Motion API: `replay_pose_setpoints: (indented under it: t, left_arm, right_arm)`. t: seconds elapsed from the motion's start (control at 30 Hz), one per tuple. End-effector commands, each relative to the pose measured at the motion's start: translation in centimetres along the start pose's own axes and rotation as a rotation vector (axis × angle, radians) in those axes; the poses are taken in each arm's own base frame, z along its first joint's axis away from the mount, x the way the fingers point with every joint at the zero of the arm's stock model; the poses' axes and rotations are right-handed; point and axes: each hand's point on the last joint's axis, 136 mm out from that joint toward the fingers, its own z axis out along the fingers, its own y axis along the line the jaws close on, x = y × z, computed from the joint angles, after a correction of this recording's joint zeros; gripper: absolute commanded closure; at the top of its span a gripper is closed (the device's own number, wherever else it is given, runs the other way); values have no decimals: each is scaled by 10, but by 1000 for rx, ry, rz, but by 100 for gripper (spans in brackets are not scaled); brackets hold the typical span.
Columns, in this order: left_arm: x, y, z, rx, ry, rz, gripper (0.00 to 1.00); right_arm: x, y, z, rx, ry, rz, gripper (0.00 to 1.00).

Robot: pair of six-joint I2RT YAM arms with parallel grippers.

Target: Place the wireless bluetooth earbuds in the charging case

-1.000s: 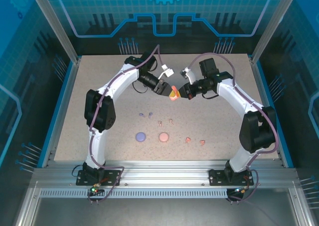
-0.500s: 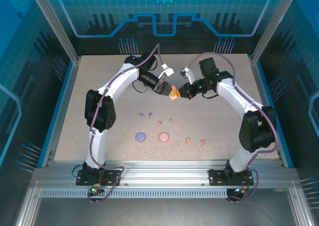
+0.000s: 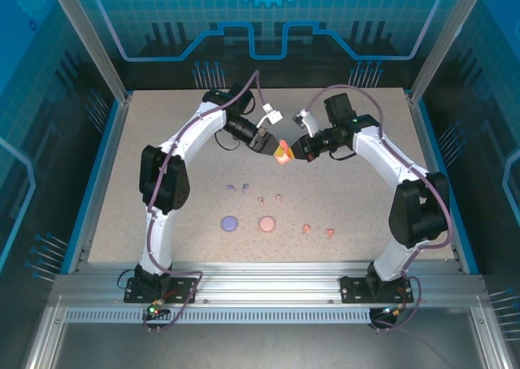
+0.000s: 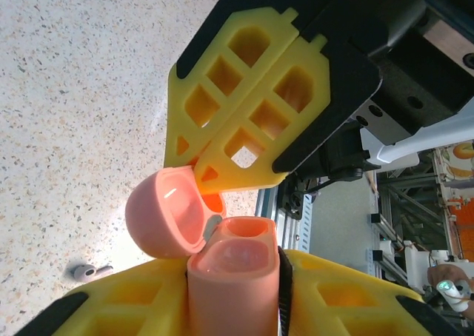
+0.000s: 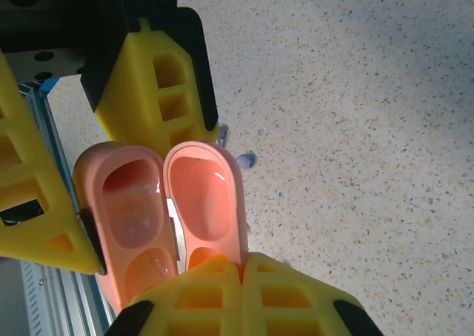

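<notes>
Charging case [image 4: 233, 273], long axis along pinching left hand [image 4: 233, 299], open mouth toward right hand [image 4: 201, 170], fingers pressed together beside lid [image 4: 164, 216].

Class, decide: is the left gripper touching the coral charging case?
Touching. Left wrist view: the left gripper's jaws flank and press the coral charging case.

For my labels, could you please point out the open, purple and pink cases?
open case [image 4: 233, 291], left wrist view, body front.
purple case [image 3: 229, 222], top view, lid middle.
pink case [image 3: 266, 223], top view, lid middle.
</notes>
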Motion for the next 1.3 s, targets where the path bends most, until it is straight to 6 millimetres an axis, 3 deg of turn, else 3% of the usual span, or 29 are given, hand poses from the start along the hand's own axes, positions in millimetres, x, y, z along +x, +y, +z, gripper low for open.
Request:
replay_pose_setpoints:
  t: [0.0,0.2,0.23,0.3,0.4,0.53,0.63,0.8,1.0,1.13,1.27]
  left_arm:
    - [-5,-7,-4,37,-12,22,72]
    - [-3,-7,-3,40,-5,20,99]
    - [-3,-7,-3,42,-4,19,100]
    - [-4,-7,-5,37,-11,20,100]
    - [-9,-9,-14,21,-59,30,100]
    - [-18,-10,-30,-38,-176,64,100]
    - [-27,-14,-42,-134,-298,130,100]
    - [-36,-23,-63,-312,-551,228,100]
    - [-26,-49,-68,-566,-832,486,100]
    - [-15,-67,-71,-685,-977,632,100]
    - [-8,-75,-88,-727,-1100,660,100]
  right_arm:
    - [-2,5,3,-19,19,-14,100]
    - [-7,2,1,11,10,-7,100]
    - [-9,0,-2,24,0,-1,95]
    - [-16,-6,-11,72,-30,26,67]
    - [-24,-15,-34,149,-85,87,48]
    - [-16,-30,-67,275,-155,262,43]
    - [8,-37,-74,349,-161,417,42]
    - [68,-37,-61,450,-84,613,42]
    - [125,-24,-41,563,9,734,42]
    - [147,-11,-27,621,39,770,41]
    - [163,-7,-25,704,37,815,41]
